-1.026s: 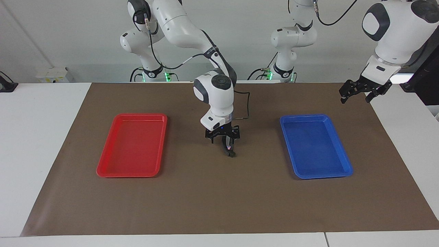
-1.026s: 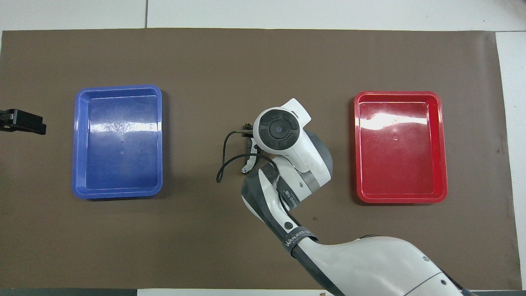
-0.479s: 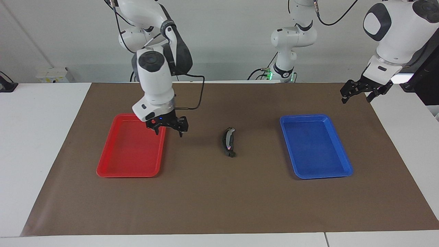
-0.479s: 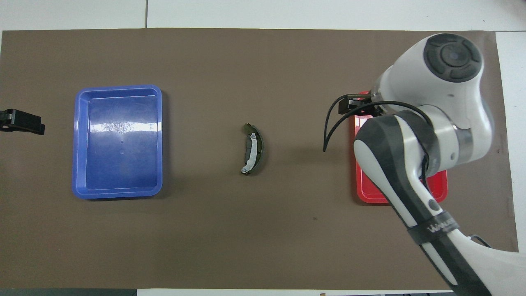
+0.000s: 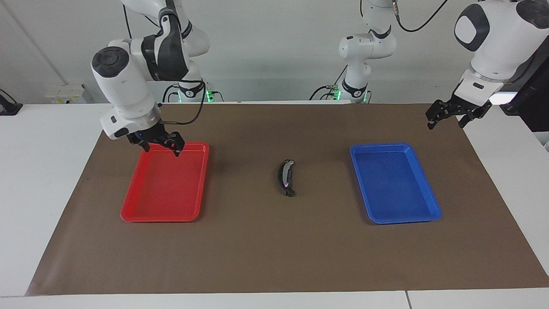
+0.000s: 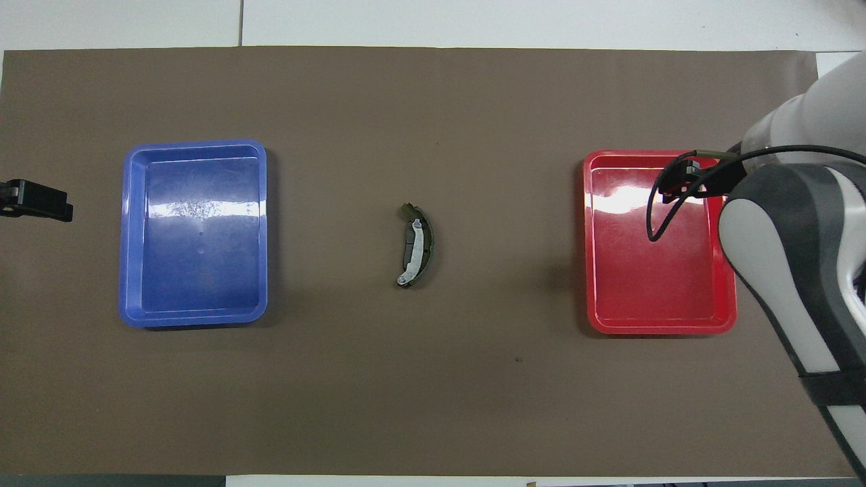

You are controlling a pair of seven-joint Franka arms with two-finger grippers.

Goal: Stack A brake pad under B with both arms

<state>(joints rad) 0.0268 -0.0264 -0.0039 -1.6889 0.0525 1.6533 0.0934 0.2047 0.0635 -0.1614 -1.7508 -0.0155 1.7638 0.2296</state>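
Observation:
B (image 5: pixel 285 174), the slim crescent with a silvery strip, lies at the middle of the brown mat; it also shows in the overhead view (image 6: pixel 413 245). A dark pad, likely the A brake pad (image 5: pixel 290 192), lies under it, mostly covered, with one end and an edge (image 6: pixel 430 247) showing. My right gripper (image 5: pixel 161 149) is open and empty, up over the red tray's (image 5: pixel 128 210) half farthest from the robots; in the overhead view it (image 6: pixel 680 184) is partly hidden by its arm. My left gripper (image 5: pixel 445 124) is open and empty, waiting over the mat's edge at the left arm's end.
A blue tray (image 5: pixel 429 214) lies empty between the brake pieces and the left arm's end (image 6: pixel 135 311). The red tray (image 6: pixel 592 318) is also empty. The left gripper's tip (image 6: pixel 37 201) shows at the overhead view's edge.
My right gripper has left the brake pieces at the mat's middle, risen and swung away to over the red tray. The pieces stay where they were. The left arm has not moved.

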